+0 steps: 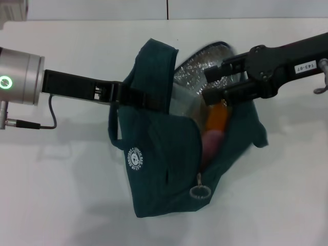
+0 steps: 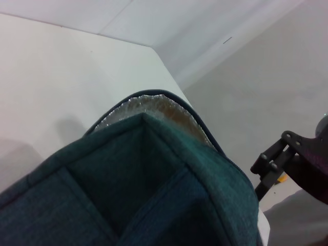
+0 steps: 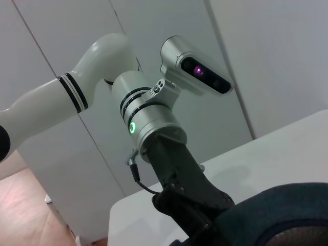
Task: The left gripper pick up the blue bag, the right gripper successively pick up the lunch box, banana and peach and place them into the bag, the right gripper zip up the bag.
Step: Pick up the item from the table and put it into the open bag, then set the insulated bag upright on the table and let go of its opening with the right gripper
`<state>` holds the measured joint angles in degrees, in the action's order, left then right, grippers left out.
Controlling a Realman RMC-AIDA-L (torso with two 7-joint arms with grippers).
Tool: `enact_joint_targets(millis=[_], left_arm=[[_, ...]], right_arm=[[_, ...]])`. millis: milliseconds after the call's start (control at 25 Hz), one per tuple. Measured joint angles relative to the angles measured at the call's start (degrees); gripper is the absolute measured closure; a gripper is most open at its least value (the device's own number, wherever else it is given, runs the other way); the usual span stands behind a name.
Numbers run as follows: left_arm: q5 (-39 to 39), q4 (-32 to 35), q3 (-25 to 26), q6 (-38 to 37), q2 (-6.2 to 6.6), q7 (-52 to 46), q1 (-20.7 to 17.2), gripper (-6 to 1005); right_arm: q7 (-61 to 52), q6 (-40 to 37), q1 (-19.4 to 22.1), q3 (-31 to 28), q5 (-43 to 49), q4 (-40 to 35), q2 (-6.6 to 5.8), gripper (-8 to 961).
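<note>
The blue bag (image 1: 164,154) hangs tilted in the middle of the head view, its mouth open onto the silver lining (image 1: 197,69). My left gripper (image 1: 130,96) is shut on the bag's upper edge by a handle. The banana (image 1: 216,117) and below it the pink peach (image 1: 210,139) lie inside the mouth. My right gripper (image 1: 211,83) hovers open just above the banana, with nothing between its fingers. The lunch box is hidden. The zipper's ring pull (image 1: 200,192) dangles at the low end of the opening. The left wrist view shows bag fabric (image 2: 154,179) and the right gripper (image 2: 274,164) beyond.
The bag rests on a white table (image 1: 61,195). A dark seam runs up the wall beyond the table's far edge (image 1: 167,10). In the right wrist view the left arm's green ring light (image 3: 133,127) shows above the bag (image 3: 282,210), with grey wall panels behind.
</note>
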<state>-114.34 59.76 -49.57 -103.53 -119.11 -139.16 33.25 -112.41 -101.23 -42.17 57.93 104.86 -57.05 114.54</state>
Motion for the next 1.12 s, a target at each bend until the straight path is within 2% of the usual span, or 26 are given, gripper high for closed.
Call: enact_joint_targets(millis=[120,240,360,480,560,800,1120], left_arm=[[-0.01,0.00,0.00,0.00,-0.05,0.01,-0.06,968],[-0.01,0.00,0.00,0.00,-0.06,0.02,-0.11,968],[-0.01,-0.07,0.01,0.00,-0.07,0.34,-0.12,968],[-0.01,-0.78,0.07,0.06,-0.07,0.73,-0.12,968],[-0.01,-1.20,0.08,0.12,-0.07,0.92,-0.01,968],[-0.01,-1.26,0.09,0.35,-0.07,1.29,0.08,968],[-0.01,-1.25,0.08,0.44,-0.07,1.35,0.03,968]], right_arm=[[0.01,0.18,-0.06,-1.38,-0.02,-0.53,-0.39,349],[-0.84,0.87,-0.16,-5.68,0.14,-1.76,-0.82,282],[-2.12,2.63,-0.26,-8.34,0.47,-2.73,-1.79,286],[-5.00,7.23,-0.22,-7.65,1.89,-3.11,-3.52,291],[-7.42,9.30,-0.28,-7.40,4.19,-3.07,-3.93,295],[-12.23,10.34,-2.06,-7.40,13.81,-2.69,-3.10,298],[-12.62,10.08,-2.16,-7.34,14.54,-1.59,-2.28,299]])
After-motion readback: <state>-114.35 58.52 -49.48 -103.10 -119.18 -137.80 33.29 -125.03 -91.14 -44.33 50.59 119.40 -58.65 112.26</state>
